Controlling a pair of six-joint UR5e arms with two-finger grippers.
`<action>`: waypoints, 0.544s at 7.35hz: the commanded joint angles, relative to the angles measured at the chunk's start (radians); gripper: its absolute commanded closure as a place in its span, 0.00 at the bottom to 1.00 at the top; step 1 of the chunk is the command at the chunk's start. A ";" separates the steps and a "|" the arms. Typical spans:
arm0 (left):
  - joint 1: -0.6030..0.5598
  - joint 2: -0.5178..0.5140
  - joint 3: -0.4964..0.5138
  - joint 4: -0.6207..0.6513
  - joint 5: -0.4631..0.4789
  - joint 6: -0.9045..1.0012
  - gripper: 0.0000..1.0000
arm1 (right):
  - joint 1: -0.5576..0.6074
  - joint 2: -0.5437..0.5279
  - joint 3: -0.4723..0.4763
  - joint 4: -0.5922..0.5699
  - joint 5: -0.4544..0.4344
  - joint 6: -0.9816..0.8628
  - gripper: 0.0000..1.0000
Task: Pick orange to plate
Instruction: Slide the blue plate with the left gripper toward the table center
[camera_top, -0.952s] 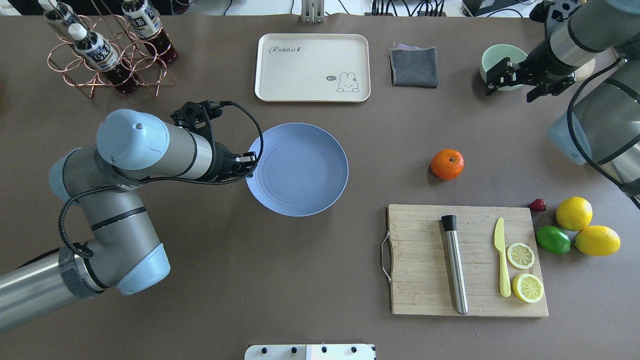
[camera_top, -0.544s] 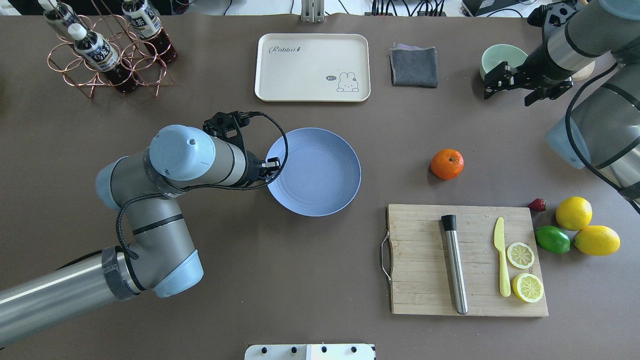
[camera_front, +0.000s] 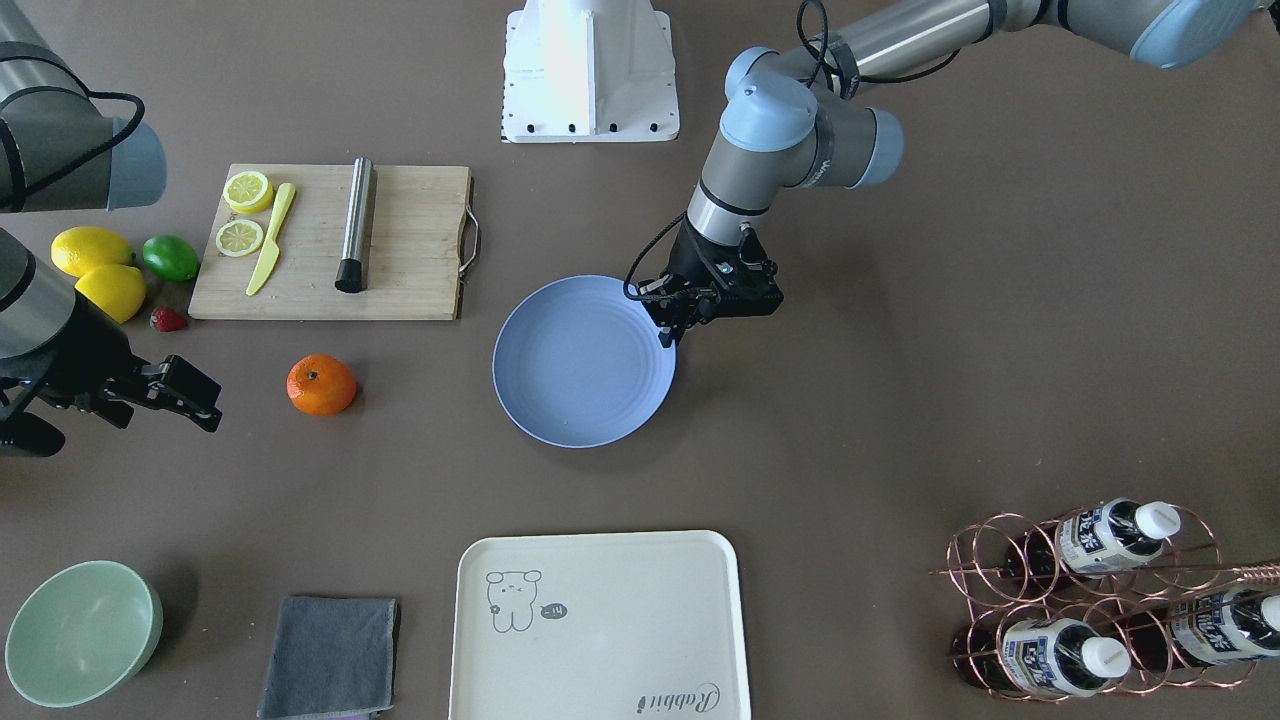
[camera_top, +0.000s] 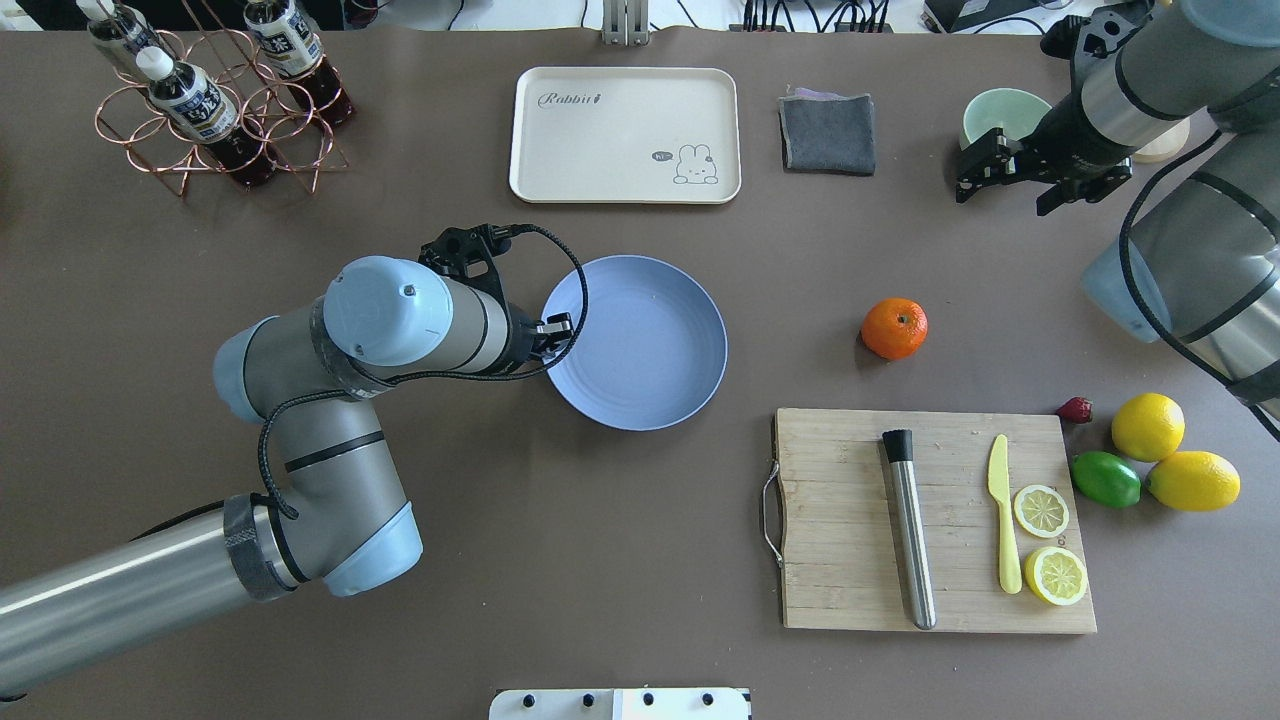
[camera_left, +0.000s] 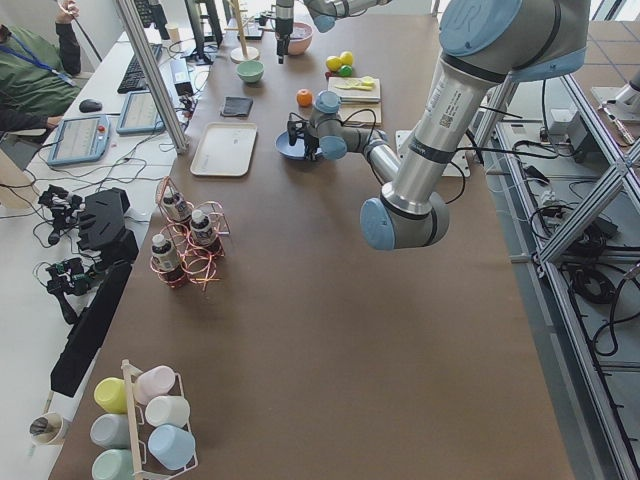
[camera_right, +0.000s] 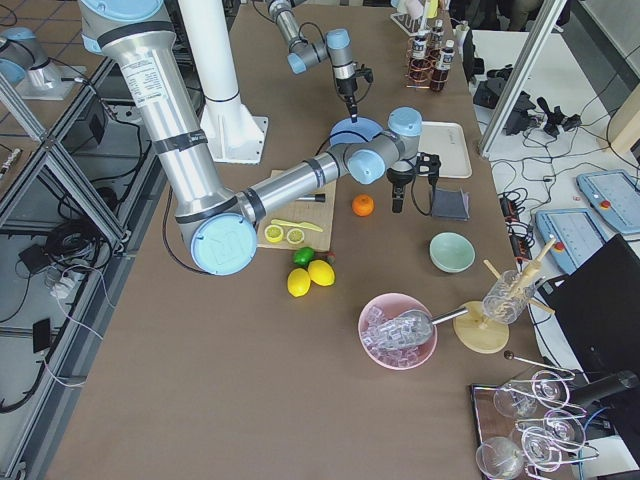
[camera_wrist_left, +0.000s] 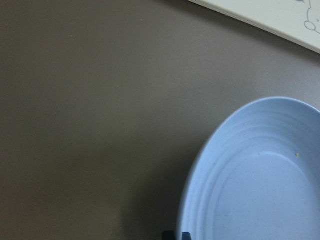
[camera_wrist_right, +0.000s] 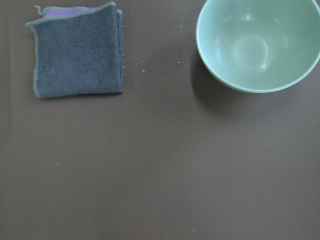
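The orange (camera_top: 894, 328) lies alone on the brown table, right of the plate and above the cutting board; it also shows in the front view (camera_front: 321, 385). The blue-lavender plate (camera_top: 650, 350) lies flat at mid-table. My left gripper (camera_top: 556, 335) is shut on the plate's left rim, and the left wrist view shows the plate (camera_wrist_left: 260, 190) close up. My right gripper (camera_top: 968, 180) hangs open and empty at the far right, on the near side of the mint bowl, well behind the orange.
A cream tray (camera_top: 625, 135), a grey cloth (camera_top: 827, 133) and a mint bowl (camera_top: 1000, 112) line the far side. The cutting board (camera_top: 850, 560) carries a muddler, a knife and lemon slices. Two lemons (camera_top: 1148, 427), a lime (camera_top: 1106, 479), and a bottle rack (camera_top: 215, 110) stand at the sides.
My left gripper has slid the plate to the right, toward the orange. The right gripper has drifted slightly left and toward me. The orange has not moved.
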 joint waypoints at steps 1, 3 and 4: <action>-0.024 0.019 -0.048 0.010 -0.003 0.068 0.02 | -0.025 0.000 0.000 0.019 -0.007 0.025 0.00; -0.096 0.025 -0.067 0.015 -0.086 0.121 0.02 | -0.065 0.001 0.001 0.019 -0.018 0.045 0.00; -0.162 0.037 -0.098 0.045 -0.130 0.240 0.02 | -0.099 0.006 0.000 0.019 -0.045 0.069 0.00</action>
